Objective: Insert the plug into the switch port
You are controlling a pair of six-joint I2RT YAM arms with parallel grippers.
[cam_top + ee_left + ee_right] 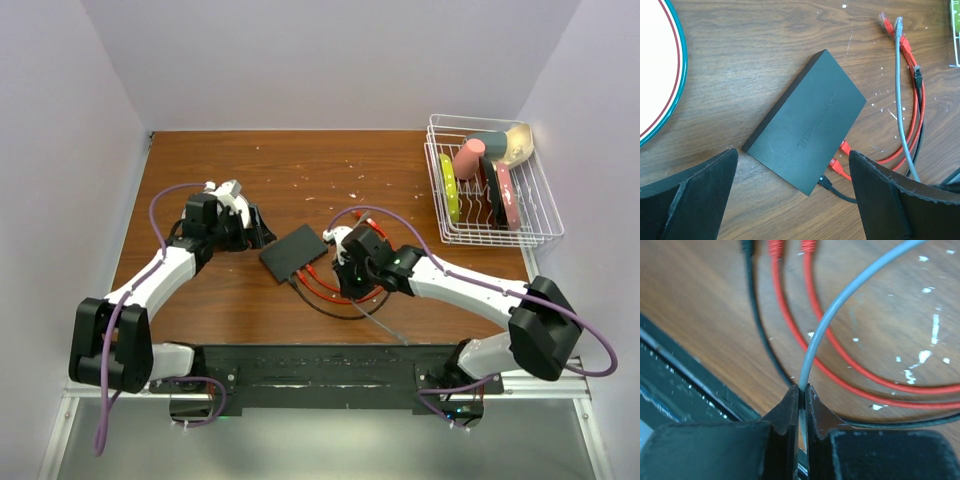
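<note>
Right wrist cam: right gripper (pixel 801 390) jaws pressed together, pinching grey cable (pixel 840 300) at the tips. The cable arcs away over red leads (pixel 790 315) & black lead (pixel 752 300) on wood table (pixel 220 290). Top cam: switch (pixel 294 252) lies flat mid-table, just left of that gripper. Its long axis is diagonal, near-left to far-right. Port edge faces near-right w/ two red plugs (pixel 844 146) & one black plug (pixel 825 183) seated. Loose grey plug (pixel 898 22) lies on the wood, well apart from switch, off its port side. Left gripper (pixel 258 232) hovers at switch's far-left side, jaws spread wide, holding nothing. Wire dish rack (pixel 490 180) sits far right.
</note>
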